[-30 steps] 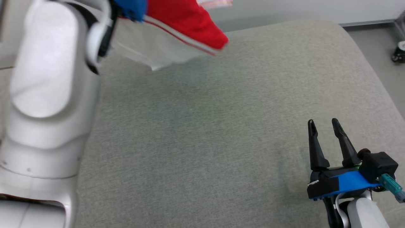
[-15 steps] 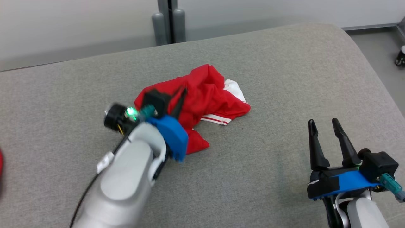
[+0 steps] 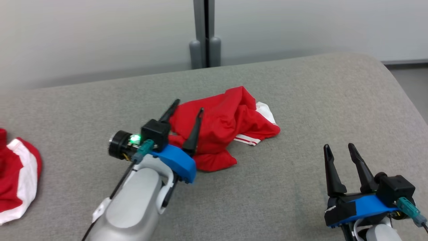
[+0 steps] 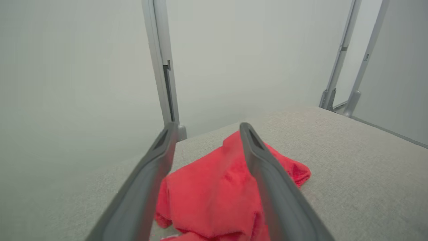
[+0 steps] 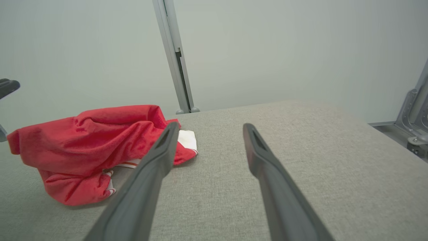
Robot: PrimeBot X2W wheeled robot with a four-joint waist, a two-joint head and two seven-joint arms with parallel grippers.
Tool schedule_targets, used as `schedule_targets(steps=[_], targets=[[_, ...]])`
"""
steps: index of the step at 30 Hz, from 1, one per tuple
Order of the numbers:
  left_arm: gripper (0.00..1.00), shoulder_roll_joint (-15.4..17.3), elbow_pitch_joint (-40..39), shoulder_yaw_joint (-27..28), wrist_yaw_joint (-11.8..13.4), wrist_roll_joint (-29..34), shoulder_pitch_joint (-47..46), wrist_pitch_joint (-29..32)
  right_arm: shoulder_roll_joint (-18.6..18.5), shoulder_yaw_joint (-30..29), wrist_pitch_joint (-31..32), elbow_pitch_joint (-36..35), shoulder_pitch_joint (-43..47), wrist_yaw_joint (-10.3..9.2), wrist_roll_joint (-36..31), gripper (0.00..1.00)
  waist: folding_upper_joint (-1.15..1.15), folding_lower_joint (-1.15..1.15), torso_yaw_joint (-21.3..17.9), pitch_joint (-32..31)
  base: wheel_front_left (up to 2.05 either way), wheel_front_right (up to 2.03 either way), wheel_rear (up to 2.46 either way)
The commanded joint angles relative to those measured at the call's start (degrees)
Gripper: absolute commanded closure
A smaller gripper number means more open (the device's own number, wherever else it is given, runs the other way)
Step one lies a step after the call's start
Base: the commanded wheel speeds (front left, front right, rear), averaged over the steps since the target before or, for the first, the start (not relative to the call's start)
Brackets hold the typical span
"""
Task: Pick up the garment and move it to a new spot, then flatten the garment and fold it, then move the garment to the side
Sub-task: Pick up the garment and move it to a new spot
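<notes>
Altogether two red garments [image 3: 227, 130] [image 3: 16, 174], two spread claws [image 3: 189, 105] [image 3: 338, 145]

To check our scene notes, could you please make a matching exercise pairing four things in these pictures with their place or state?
1. left pincer
2. right pincer
3. garment
4. post

A. upright at the back
B. open, apart from any cloth
C. crumpled, red
D. open, right at the garment

Pairs: 1-D; 2-B; 3-C; 4-A
</notes>
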Motion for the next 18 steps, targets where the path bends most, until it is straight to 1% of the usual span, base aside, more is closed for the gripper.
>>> schedule_targets(steps=[1, 4, 6, 8, 11, 13, 14, 15, 18], targets=[[0.00, 1.5, -2.0, 1.8, 0.8, 0.0, 1.4, -0.4, -0.1, -0.7, -0.2, 0.2, 1.2, 0.02, -0.3, 0.00, 0.01, 0.01, 1.0, -0.7, 0.00, 0.00, 0.00], [0.00, 4.2, -6.7, 4.2, 2.9, 1.7, 4.0, -0.4, -0.1, -1.3, -0.2, 0.1, 2.1, 0.02, -0.6, 0.00, 0.01, 0.01, 2.6, -1.8, 0.00, 0.00, 0.00], [0.00, 5.4, -9.5, 6.8, 4.1, 1.0, 6.7, -0.4, -0.2, -1.3, -0.2, 0.1, 2.8, 0.01, -0.8, 0.00, 0.01, 0.01, 3.8, -2.5, 0.00, 0.00, 0.00], [0.00, 7.2, -12.8, 9.4, 5.3, 1.6, 9.0, -0.4, -0.2, -1.4, -0.2, 0.0, 3.2, 0.02, -0.8, 0.00, 0.01, 0.01, 4.8, -2.9, 0.00, 0.00, 0.00], [0.00, 9.0, -17.4, 13.3, 6.9, 2.2, 13.6, -0.4, -0.2, -1.2, -0.2, -0.2, 3.6, 0.01, -0.8, 0.00, 0.01, 0.01, 6.3, -3.6, 0.00, 0.00, 0.00], [0.00, 9.2, -20.4, 15.9, 7.8, 2.0, 16.8, -0.4, -0.2, -1.1, -0.2, -0.3, 3.8, 0.02, -0.9, 0.00, 0.01, 0.01, 7.4, -3.8, 0.00, 0.00, 0.00], [0.00, 9.9, -21.6, 16.8, 8.1, 2.7, 18.2, -0.4, -0.2, -0.8, -0.2, -0.3, 3.9, 0.02, -0.9, 0.00, 0.01, 0.01, 7.9, -3.9, 0.00, 0.00, 0.00], [0.00, 9.8, -22.8, 17.9, 8.4, 2.7, 19.7, -0.4, -0.2, -0.9, -0.2, -0.4, 4.1, 0.01, -1.0, 0.00, 0.01, 0.01, 8.5, -4.0, 0.00, 0.00, 0.00], [0.00, 9.9, -25.8, 20.1, 8.7, 3.4, 23.5, -0.4, -0.2, -0.8, -0.2, -0.4, 4.4, 0.02, -1.1, 0.00, 0.01, 0.01, 9.9, -4.3, 0.00, 0.00, 0.00]])
